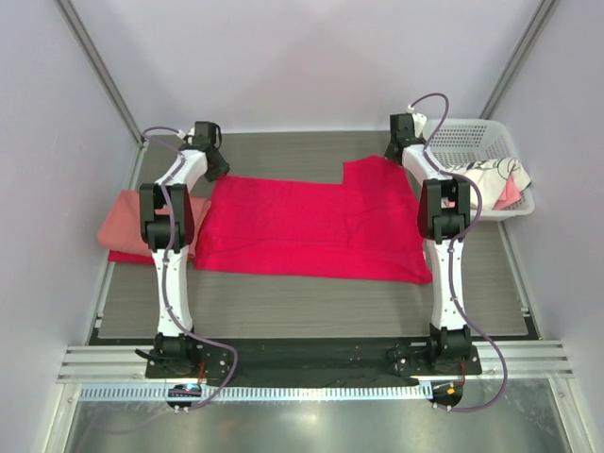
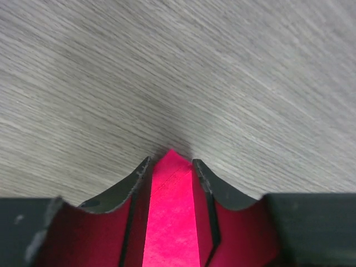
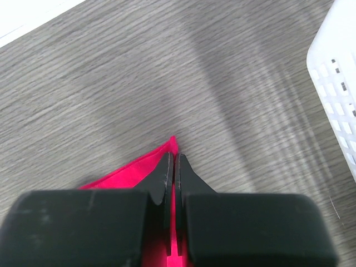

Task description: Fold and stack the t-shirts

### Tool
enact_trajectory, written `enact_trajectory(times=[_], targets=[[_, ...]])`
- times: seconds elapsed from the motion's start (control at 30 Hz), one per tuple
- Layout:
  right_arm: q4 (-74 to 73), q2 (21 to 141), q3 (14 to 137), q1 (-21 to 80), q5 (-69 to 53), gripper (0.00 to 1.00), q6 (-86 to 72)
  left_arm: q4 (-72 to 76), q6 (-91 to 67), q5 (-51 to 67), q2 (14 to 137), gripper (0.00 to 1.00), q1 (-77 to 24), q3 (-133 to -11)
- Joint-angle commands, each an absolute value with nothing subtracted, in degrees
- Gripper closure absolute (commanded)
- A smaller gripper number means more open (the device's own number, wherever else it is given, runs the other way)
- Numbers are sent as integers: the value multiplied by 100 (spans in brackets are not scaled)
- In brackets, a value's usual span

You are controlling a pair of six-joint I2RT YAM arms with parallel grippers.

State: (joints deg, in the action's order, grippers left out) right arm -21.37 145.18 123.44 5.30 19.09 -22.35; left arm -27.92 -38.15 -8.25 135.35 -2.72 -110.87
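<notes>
**A:** How far along are we?

**B:** The salmon-pink t-shirt lies folded on the red t-shirt, at the tabletop's left. The crimson t-shirt is spread mid-tabletop. The right jaws clamp its far-right corner, and the left jaws stand apart around its far-left corner.

**A:** What remains?

**B:** We judge this fold, then the white printed t-shirt in the basket.

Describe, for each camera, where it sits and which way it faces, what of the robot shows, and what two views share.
Top external: above and behind the robot, looking down on the table; left arm and right arm show whole.
Left wrist: on the left arm, facing forward over the table; left gripper flanks a crimson t-shirt fold.
Right wrist: on the right arm, facing table and basket; right gripper pinches the t-shirt's corner.
Shared: all show the crimson t-shirt.
</notes>
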Motion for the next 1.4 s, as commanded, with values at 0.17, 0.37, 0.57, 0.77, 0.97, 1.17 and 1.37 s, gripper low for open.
enact_trajectory(times=[0.17,0.37,0.57,0.77,0.97,1.17,1.37], targets=[[-2215,14124,12129,589,1784,99,-2206,-3762,-3270,-1468,13930,74,-501,-11900],[-2189,14054,12172,580,1793,99,-2223,-3736,-3261,-1468,13939,100,-510,-12014],[-2197,13738,12059,589,1749,99,-2259,-3613,-3287,-1441,13782,100,-510,-11910],[-2136,13062,11498,580,1705,99,-2233,-2166,-3349,-1170,12754,100,-527,-10636],[-1978,12279,10768,571,1661,99,-2171,-1723,-3199,-1318,12218,100,-580,-10064],[-1758,11402,9811,571,1459,99,-2206,-1302,-3112,-1292,11603,100,-589,-9440],[-1687,10574,9037,571,1187,99,-2232,-915,-3006,-1432,11040,100,-589,-8667]])
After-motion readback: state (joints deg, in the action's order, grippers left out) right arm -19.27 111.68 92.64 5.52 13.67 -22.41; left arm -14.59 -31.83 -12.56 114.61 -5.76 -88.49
